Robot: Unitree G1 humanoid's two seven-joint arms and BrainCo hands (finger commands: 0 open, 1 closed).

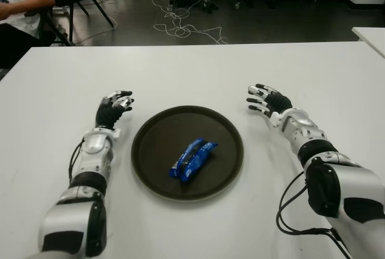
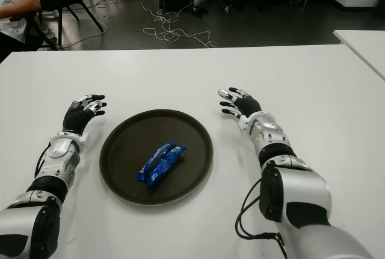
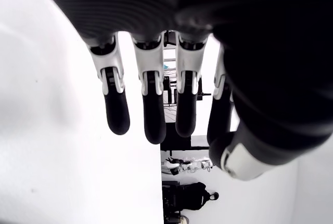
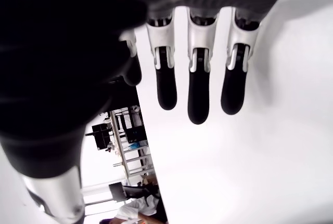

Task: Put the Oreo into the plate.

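Note:
A blue Oreo packet (image 1: 192,158) lies inside the round dark brown plate (image 1: 150,151), a little right of its middle, on the white table (image 1: 198,73). My left hand (image 1: 114,107) shows just left of the plate, fingers relaxed and holding nothing. My right hand (image 1: 263,100) shows just right of the plate's far edge, fingers spread and empty. In the left wrist view the fingers (image 3: 151,109) hang straight over the table. In the right wrist view the fingers (image 4: 197,94) are extended the same way.
A person in a white shirt (image 1: 18,0) sits on a chair past the table's far left corner. Cables (image 1: 180,27) lie on the dark floor beyond the far edge. Another white table's corner (image 1: 370,36) shows at far right.

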